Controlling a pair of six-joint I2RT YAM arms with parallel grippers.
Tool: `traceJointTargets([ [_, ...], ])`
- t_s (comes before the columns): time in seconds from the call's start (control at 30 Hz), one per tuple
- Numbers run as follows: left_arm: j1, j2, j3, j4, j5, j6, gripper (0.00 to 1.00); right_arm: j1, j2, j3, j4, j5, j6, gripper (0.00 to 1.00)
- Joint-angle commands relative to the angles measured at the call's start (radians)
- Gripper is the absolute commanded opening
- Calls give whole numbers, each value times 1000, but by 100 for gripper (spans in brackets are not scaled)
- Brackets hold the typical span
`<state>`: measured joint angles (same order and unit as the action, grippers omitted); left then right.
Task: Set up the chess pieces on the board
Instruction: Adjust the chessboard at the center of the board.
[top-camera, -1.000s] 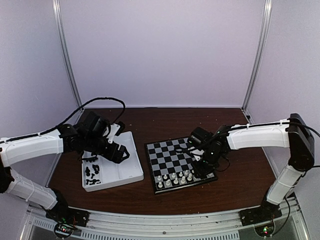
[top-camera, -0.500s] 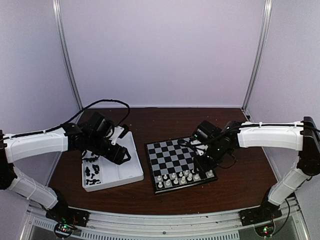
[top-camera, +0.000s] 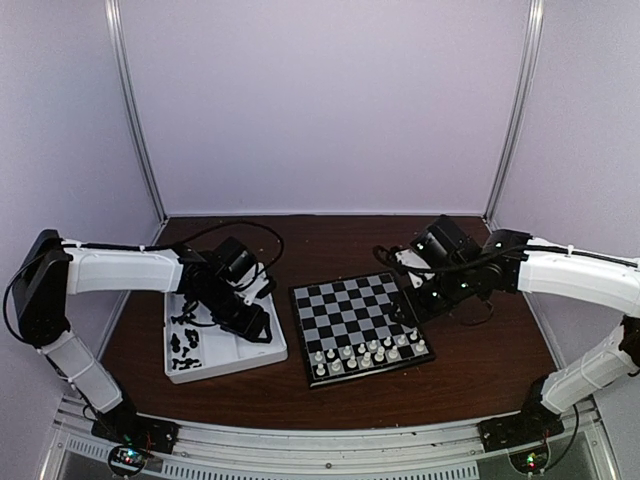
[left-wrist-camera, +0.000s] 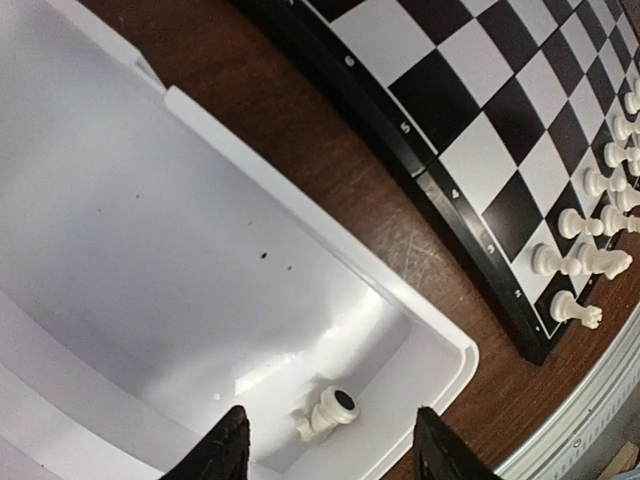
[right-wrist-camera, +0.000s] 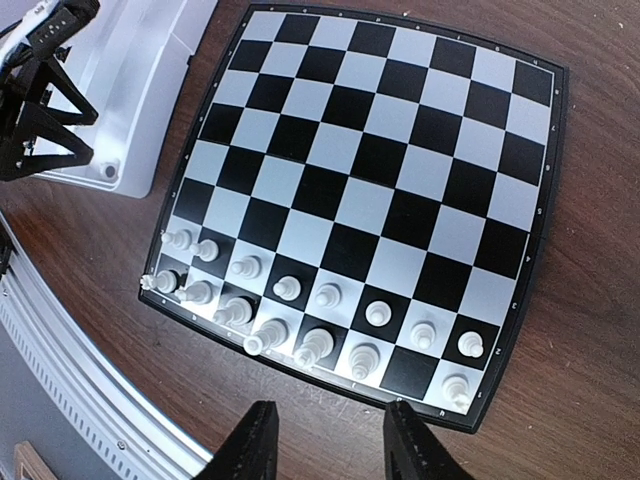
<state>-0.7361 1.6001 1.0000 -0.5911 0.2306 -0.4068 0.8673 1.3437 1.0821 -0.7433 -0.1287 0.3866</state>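
Here cream-white chess pieces (right-wrist-camera: 377, 313) edge the board (right-wrist-camera: 400, 160); left end effector (left-wrist-camera: 330, 455) and right end effector (right-wrist-camera: 335, 445) spread.

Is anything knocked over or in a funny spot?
Yes. One white piece lies on its side in a corner of the white tray, alone, while the other white pieces stand on the board.

My three views
Top looks down from behind; left wrist sits close over the white plastic tray (left-wrist-camera: 200, 250), right wrist higher over the black-and-grey checked board (right-wrist-camera: 370, 190); both show its near-left corner.
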Motion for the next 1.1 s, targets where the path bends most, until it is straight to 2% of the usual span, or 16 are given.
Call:
traceJointTargets([
  [0.0,-21,57,65,-72,14,-27,57,6,-24,0,27,34,-10,39],
  [0.27,-99,196,191,-184,-74,5,58,6,-35,5,26,55,-13,39],
  [0.6,-108,302,272,-327,-169,-6,54,6,-40,5,33,65,-20,39],
  [0.67,-107,287,265,-323,-192,-19,53,5,-39,5,39,64,-20,40],
  [0.87,-100,130,203,-181,-104,-22,51,5,-37,3,42,60,-20,39],
  [1.07,-111,0,141,-181,-45,100,52,6,-43,-8,50,57,-18,40],
])
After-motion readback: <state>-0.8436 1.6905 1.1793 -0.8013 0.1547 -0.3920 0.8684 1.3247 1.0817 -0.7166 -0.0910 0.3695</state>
